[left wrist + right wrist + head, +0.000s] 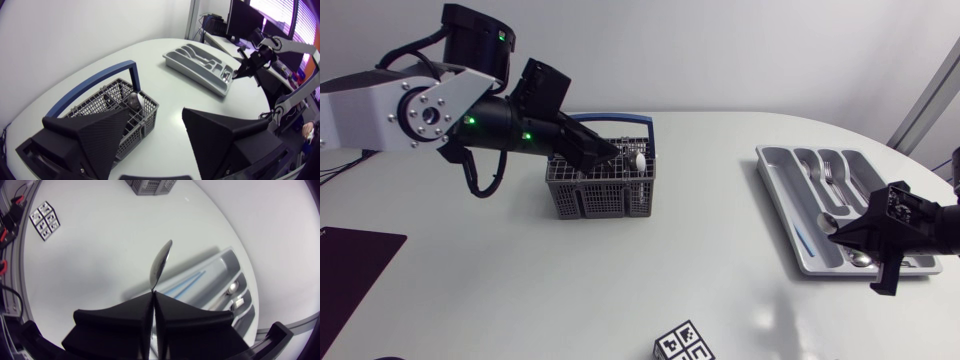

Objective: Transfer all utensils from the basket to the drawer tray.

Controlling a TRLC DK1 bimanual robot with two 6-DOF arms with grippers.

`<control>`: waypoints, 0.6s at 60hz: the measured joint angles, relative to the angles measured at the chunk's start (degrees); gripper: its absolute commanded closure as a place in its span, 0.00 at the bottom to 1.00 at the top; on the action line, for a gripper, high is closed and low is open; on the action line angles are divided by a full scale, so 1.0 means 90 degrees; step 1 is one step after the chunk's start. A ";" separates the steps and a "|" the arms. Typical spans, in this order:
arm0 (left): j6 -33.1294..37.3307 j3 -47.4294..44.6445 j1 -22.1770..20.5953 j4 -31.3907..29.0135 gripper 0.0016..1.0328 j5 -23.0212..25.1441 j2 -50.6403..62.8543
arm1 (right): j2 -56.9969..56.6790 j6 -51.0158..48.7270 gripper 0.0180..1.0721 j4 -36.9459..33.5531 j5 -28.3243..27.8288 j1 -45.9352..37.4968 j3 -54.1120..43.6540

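So, two things on the go here. My right tool (152, 294) is pinched tight on the handle end of a spoon (161, 262), with the bowl pointing straight out ahead of the fingers. The drawer tray (220, 275) sits under it and a bit beyond. I read that as the drop-off step. Next I'd line the spoon up lengthwise with a slot, get lower, then let go, otherwise it could land across a divider.

My left tool (157, 117) hangs over the basket (107, 95) with its fingers spread wide and nothing in them. One finger is above the grid, the other out over bare bench (160, 85). A rounded utensil head (134, 101) pokes up from the basket just ahead of the first finger. I reckon that's the next grab: shift across so both fingers straddle it, then drop down.
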 measured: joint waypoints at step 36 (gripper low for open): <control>0.2953 -0.0097 -0.0622 -0.0231 0.19 -0.1064 0.0245 | 0.2159 -0.2817 0.87 0.2562 0.0663 -0.2229 0.0209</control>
